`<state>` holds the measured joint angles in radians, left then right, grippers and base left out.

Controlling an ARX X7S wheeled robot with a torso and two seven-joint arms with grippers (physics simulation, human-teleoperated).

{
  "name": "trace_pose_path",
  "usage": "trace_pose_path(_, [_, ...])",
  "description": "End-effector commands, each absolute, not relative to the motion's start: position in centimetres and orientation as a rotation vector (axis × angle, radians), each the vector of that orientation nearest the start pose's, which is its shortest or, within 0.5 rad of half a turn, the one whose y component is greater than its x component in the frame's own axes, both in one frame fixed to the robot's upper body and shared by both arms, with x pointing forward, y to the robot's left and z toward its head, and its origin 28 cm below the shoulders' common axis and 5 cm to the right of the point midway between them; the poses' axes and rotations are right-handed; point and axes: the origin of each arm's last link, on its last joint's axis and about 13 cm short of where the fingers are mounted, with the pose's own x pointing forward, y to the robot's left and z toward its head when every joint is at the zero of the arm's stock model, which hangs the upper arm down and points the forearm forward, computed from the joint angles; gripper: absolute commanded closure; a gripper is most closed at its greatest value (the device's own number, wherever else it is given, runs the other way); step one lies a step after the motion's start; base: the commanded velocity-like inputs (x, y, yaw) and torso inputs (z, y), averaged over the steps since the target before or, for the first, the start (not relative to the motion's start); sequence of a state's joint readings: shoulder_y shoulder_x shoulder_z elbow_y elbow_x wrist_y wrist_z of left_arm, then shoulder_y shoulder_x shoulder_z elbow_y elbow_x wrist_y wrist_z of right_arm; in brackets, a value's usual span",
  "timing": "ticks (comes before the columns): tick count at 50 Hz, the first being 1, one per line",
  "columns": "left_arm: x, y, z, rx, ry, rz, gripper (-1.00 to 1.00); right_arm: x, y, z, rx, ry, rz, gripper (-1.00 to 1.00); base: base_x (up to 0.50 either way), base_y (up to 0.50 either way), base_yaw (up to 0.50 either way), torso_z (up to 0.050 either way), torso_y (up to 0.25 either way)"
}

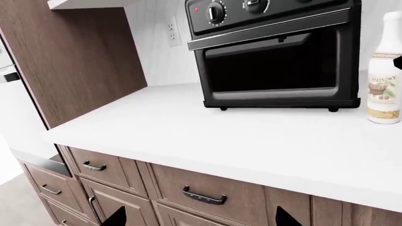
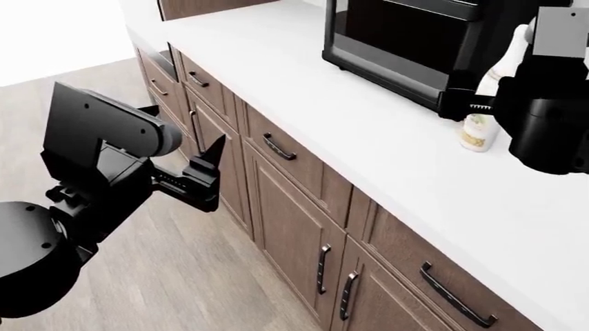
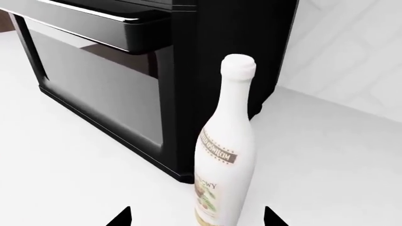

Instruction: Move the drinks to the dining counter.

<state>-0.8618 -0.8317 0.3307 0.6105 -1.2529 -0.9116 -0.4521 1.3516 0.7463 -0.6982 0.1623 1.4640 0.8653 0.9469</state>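
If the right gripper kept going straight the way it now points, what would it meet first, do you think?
Most likely the cream slim-necked bottle: it stands upright between the open fingers of the right gripper, beside the black oven. How much gap remains is unclear.

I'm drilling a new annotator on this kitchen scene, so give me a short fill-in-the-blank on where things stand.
1. The cream bottle stands ____ on the white countertop.
2. It stands beside the black ____.
3. The right gripper has its fingertips on either side of the bottle's ____ end.
4. The left gripper hangs in front of the wooden ____.

Missing words: upright; oven; lower; cabinets
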Motion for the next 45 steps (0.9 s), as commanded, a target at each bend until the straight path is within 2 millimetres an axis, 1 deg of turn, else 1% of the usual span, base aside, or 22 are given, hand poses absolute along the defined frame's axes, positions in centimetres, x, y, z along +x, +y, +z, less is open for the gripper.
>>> trace_pose_path(1, [22.9,25.2,25.3,0.210,-0.028,-0.376,-1.00,32.0,-17.4,29.4,0.007,0.264,-0.314,-1.00,0.06,0.08,0.00,0.000,0.000])
trace_pose_path(22, [22.8,25.1,25.2,0.212,-0.027,-0.376,-1.00,31.9,-17.6,29.1,0.020,0.267,-0.325,-1.00,0.11,0.07,0.00,0.000,0.000])
trace_pose_path(28, [22.8,25.1,25.3,0.210,-0.028,-0.375,-1.00,31.9,-18.0,29.1,0.058,0.273,-0.385,-1.00,0.06,0.03,0.00,0.000,0.002])
trace_pose_path(35, [22.8,25.2,25.4,0.210,-0.028,-0.374,-1.00,32.2,-17.8,28.8,0.057,0.286,-0.392,-1.00,0.00,0.00,0.00,0.000,0.000])
trace_pose_path(40, [22.8,25.2,25.3,0.209,-0.027,-0.373,-1.00,32.7,-17.4,28.7,0.045,0.294,-0.360,-1.00,0.00,0.00,0.00,0.000,0.000])
trace_pose_path(45, [22.7,25.2,25.3,0.209,-0.026,-0.372,-1.00,33.8,-17.3,28.3,0.020,0.302,-0.353,-1.00,0.00,0.00,0.00,0.000,0.000])
